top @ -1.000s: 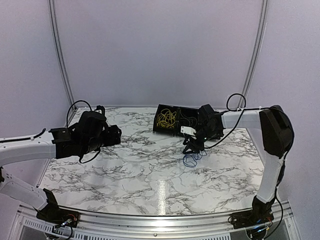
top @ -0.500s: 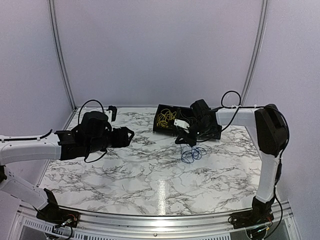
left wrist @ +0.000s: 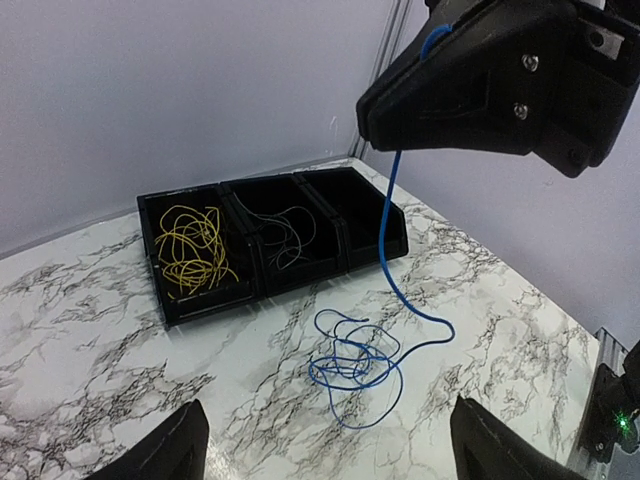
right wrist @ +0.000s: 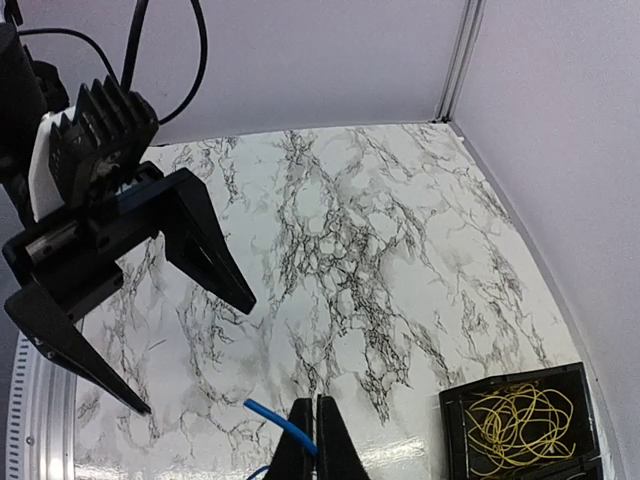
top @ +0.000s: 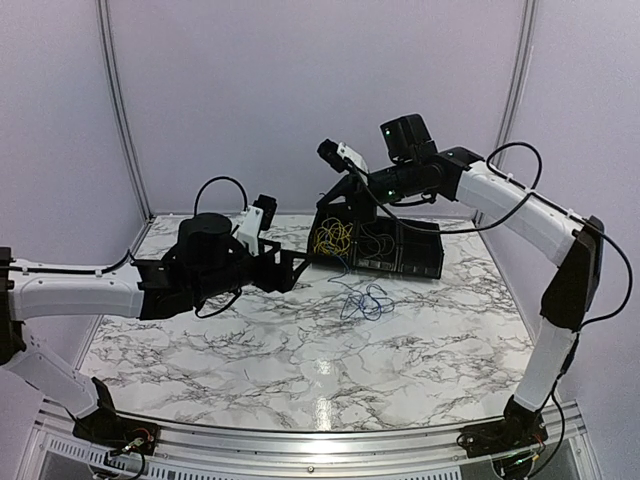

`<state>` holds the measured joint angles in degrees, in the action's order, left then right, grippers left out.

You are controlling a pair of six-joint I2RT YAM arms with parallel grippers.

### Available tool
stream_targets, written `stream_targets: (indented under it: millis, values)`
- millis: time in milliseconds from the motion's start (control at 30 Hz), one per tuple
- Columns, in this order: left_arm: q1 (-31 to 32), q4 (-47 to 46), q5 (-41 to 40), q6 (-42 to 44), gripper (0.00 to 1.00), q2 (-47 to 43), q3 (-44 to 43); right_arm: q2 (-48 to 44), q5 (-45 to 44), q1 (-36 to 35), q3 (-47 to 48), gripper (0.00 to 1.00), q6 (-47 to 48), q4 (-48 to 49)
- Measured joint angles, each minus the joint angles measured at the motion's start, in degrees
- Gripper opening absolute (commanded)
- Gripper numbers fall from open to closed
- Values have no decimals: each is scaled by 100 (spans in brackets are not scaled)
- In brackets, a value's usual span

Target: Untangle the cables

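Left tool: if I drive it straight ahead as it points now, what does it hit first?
Most likely the blue cable, hanging from the raised right gripper ahead of the open left tool, short of the bin. Depth is uncertain.

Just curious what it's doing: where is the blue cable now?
In the left wrist view, the blue cable hangs from the raised right gripper at upper right down to a loose tangle on the table before the black tray.

Marble table [top: 250, 350], black tray [top: 420, 268], blue cable [top: 365, 300]
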<state>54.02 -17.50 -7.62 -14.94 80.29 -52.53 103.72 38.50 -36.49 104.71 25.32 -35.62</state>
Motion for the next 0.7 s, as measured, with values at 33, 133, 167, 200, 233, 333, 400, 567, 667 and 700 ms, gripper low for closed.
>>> stream_targets:
  millis: [33,133,167,200,233,333,400,567,667,700]
  values:
    - [0,-162,26,42,87,105,-26,9,4,-11,66,0,-72,-39]
    - [0,-549,170,98,86,485,-111,42,4,-35,348,0,-326,-184]
    - [4,-699,249,105,85,643,-142,42,7,-42,433,0,-389,-212]
    - [9,-855,321,109,83,822,-179,42,9,-52,551,0,-461,-240]
    - [17,-1019,426,114,82,1003,-212,42,20,-66,691,0,-542,-264]
    - [57,-1410,684,122,77,1504,-372,42,72,-92,1193,0,-739,-310]
    - [87,-1685,767,125,74,1878,-540,55,146,-96,1635,0,-863,-369]
    - [116,-2354,509,74,68,2636,-861,70,310,-96,2583,0,-1119,-463]
    - [111,-2671,356,-48,65,3156,-1161,-26,358,-96,2774,0,-1257,-400]
    - [111,-2752,350,-98,62,3305,-1246,-61,352,-96,2780,0,-1298,-385]
